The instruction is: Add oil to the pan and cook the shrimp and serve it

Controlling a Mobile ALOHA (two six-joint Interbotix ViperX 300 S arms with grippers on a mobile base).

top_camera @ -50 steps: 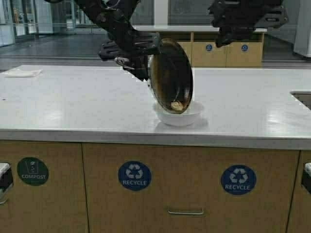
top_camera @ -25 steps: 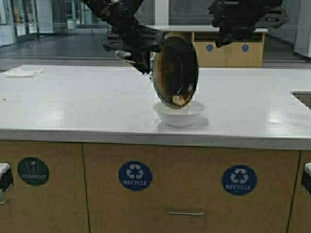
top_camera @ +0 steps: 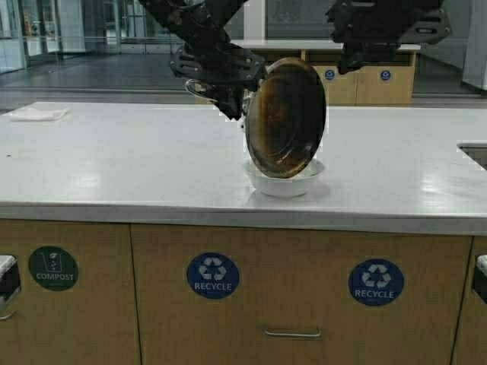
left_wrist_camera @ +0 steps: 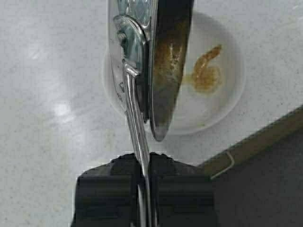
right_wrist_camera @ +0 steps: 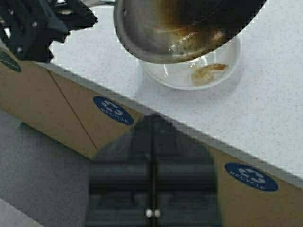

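Observation:
My left gripper (top_camera: 228, 95) is shut on the handle (left_wrist_camera: 135, 118) of the pan (top_camera: 285, 118) and holds the pan tipped on edge over the white bowl (top_camera: 283, 182) on the counter. The shrimp (left_wrist_camera: 206, 73) lies in the white bowl, with an oily smear beside it; it also shows in the right wrist view (right_wrist_camera: 206, 73). The pan's dark inside (right_wrist_camera: 189, 23) is empty but streaked brown. My right gripper (right_wrist_camera: 152, 142) is shut and empty, held high at the upper right, above the counter's front edge. The oil dispenser is out of view.
The white counter (top_camera: 114, 167) stretches left and right of the bowl. A folded white cloth (top_camera: 34, 114) lies at the far left. A sink edge (top_camera: 472, 148) shows at the far right. Cabinet fronts with recycle labels (top_camera: 213, 275) are below.
The left gripper has swung the tipped pan a little right. The shrimp has slid off the pan's lower rim into the white bowl. The right arm has not moved.

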